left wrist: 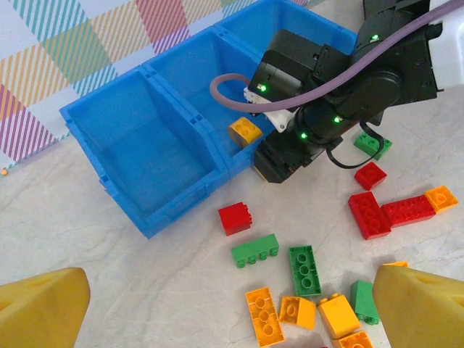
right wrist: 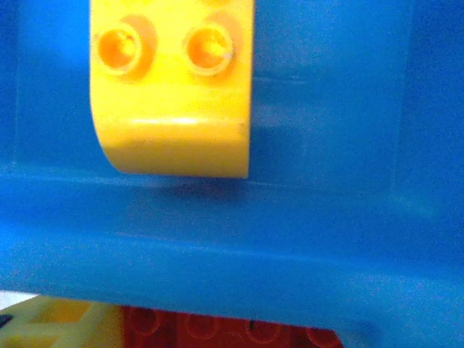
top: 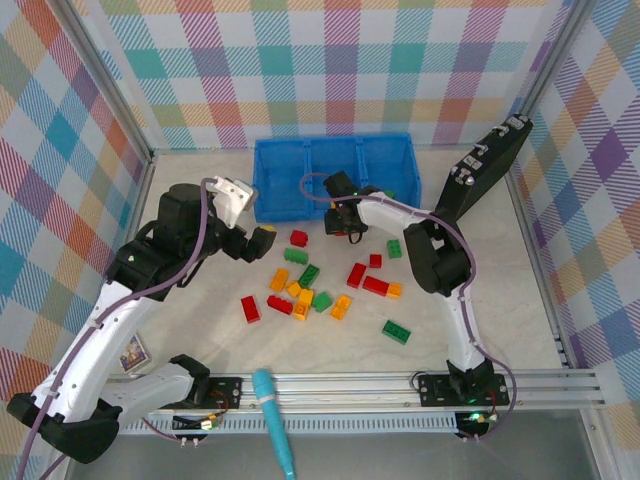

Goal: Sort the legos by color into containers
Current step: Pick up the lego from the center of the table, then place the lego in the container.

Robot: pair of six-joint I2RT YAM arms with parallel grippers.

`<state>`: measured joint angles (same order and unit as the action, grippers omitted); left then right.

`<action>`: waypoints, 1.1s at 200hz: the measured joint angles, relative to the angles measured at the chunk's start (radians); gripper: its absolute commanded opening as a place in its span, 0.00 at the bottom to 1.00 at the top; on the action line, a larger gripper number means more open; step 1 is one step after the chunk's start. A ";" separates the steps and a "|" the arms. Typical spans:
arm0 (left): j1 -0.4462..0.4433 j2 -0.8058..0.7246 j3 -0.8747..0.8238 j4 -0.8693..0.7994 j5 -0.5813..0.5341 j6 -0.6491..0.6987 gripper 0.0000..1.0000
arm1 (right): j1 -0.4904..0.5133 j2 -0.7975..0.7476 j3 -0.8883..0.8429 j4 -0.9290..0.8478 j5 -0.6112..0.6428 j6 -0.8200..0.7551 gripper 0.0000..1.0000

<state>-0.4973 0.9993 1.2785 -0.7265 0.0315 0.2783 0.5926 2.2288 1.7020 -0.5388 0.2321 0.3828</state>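
Bin (top: 268, 190): top view, right gripper (top: 345, 212) over near wall, middle compartment.
Left gripper (left wrist: 232, 312): left wrist view, pads (left wrist: 43, 308) wide apart, empty, legos (left wrist: 304, 270) between.
Yellow brick (left wrist: 245, 131): just past right fingertips, inside rim; not gripped.
Release: right wrist view, brick against blue wall; not yet, stay closed on red brick, lift straight.

**Counts by kind, seen from above**
On the table lie six red bricks (top: 356, 275), five green bricks (top: 309, 275) and six orange bricks (top: 342, 307). Some touch each other, so each number can be wrong by one. One more orange brick (left wrist: 245, 130) is at the single blue bin (top: 285, 180), which has three compartments. There is one teal marker (top: 273, 410) and one black case (top: 487, 168).
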 measured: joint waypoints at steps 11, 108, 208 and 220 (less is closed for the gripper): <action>0.000 0.000 0.000 0.000 -0.003 0.000 1.00 | 0.002 0.000 0.000 -0.006 0.001 -0.002 0.55; 0.000 -0.051 -0.002 0.001 -0.041 0.004 1.00 | 0.024 -0.196 0.145 -0.106 -0.021 -0.233 0.54; 0.000 -0.133 -0.012 0.010 -0.105 0.029 1.00 | 0.094 0.113 0.562 0.173 -0.047 -0.680 0.56; 0.000 -0.142 -0.013 0.014 -0.105 0.029 1.00 | 0.099 0.156 0.580 0.193 -0.058 -0.716 0.56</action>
<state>-0.4973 0.8577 1.2659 -0.7128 -0.0734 0.3077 0.6914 2.3848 2.2818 -0.3458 0.1738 -0.3336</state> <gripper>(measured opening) 0.997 0.617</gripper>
